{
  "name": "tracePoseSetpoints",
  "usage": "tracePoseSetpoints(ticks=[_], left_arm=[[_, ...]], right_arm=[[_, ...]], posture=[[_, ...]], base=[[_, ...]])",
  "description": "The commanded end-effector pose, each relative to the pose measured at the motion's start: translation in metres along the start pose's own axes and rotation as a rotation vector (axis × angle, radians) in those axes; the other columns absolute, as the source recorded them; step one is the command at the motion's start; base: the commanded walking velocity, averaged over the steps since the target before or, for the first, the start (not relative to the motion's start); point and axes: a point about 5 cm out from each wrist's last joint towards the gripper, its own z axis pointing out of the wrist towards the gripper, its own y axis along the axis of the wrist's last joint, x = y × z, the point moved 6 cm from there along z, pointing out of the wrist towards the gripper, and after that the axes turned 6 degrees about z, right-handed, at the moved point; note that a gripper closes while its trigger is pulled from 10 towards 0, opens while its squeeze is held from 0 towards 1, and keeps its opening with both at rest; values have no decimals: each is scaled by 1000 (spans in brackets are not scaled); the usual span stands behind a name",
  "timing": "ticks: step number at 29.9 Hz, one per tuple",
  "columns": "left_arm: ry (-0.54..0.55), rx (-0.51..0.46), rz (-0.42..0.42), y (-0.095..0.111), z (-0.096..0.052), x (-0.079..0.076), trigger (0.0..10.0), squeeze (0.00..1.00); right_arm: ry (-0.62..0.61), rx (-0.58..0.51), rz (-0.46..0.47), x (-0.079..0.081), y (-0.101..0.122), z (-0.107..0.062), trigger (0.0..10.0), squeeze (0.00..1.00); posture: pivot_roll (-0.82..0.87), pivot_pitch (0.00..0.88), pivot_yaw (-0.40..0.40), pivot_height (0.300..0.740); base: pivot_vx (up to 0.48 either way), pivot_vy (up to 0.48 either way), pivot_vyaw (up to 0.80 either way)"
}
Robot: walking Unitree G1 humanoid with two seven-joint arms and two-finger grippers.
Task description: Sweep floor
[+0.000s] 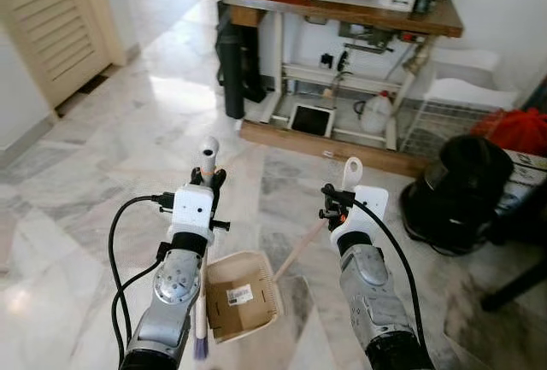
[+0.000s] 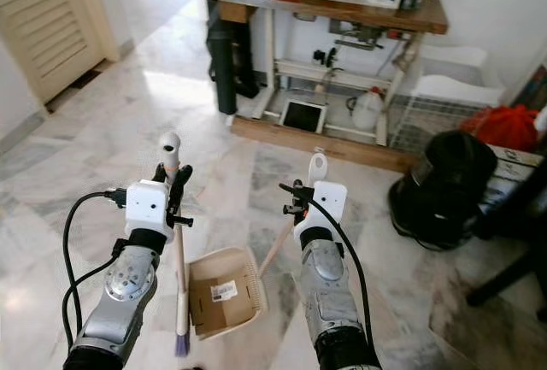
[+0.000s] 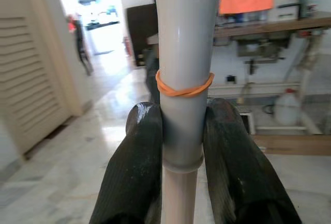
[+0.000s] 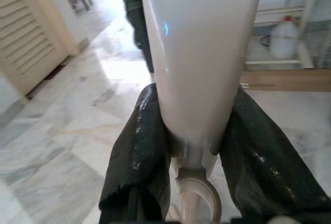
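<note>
My left gripper [image 1: 208, 184] is shut on the grey top of a broom handle [image 3: 182, 38] with an orange rubber band around it. The broom stands upright, its purple bristles [image 1: 201, 349] on the marble floor by my left arm. My right gripper [image 1: 338, 199] is shut on the white dustpan handle [image 4: 199, 43], whose loop end [image 1: 351, 169] sticks up above the fingers. The beige dustpan [image 1: 265, 278] rests on the floor between my arms and holds a flat piece of cardboard [image 1: 232, 303].
A wooden sewing-machine table [image 1: 342, 13] stands ahead with a plastic jug [image 1: 374, 115] and a black bag [image 1: 232, 62] under it. A black bin-like object [image 1: 453, 190] and a red cloth [image 1: 517, 129] are at the right. A louvred door [image 1: 51, 20] is on the left.
</note>
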Motion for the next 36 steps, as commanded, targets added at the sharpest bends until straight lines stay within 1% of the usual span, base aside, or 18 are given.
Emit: tracePoseSetpoints(ticks=[1,11,30,36], left_arm=[[3,-36,-4,8,2,-1,10000,0],[-5,-42,4,11,3,-5,10000,0],[-10,-27,1,10,5,-7,10000,0],[-6,-21,-5,9,5,-7,10000,0]], right_arm=[[25,-52,30,9,14,3,10000,0],[27,-48,38,14,13,4,10000,0],[21,-48,41,14,14,5,10000,0],[18,-41,52,13,13,6,10000,0]], posture=[[118,0,-38,740],[118,0,-39,740],[117,0,-34,740],[117,0,-37,740]], base=[[0,0,800],[0,0,800],[0,0,800],[0,0,72]])
